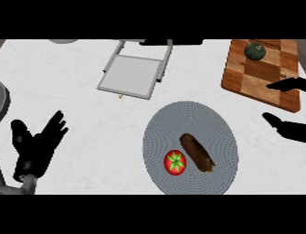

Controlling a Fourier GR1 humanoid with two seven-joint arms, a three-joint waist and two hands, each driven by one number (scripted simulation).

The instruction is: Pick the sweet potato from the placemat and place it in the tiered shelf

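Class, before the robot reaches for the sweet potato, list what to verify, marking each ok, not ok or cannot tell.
1. Sweet potato on the placemat: ok.
2. Tomato apart from it: cannot tell; lies close beside.
3. Right robot hand open: ok.
4. Right robot hand above the sweet potato: not ok, right of the placemat.
5. Tiered shelf in view beyond the placemat: ok.
6. Left robot hand open, away at lower left: ok.
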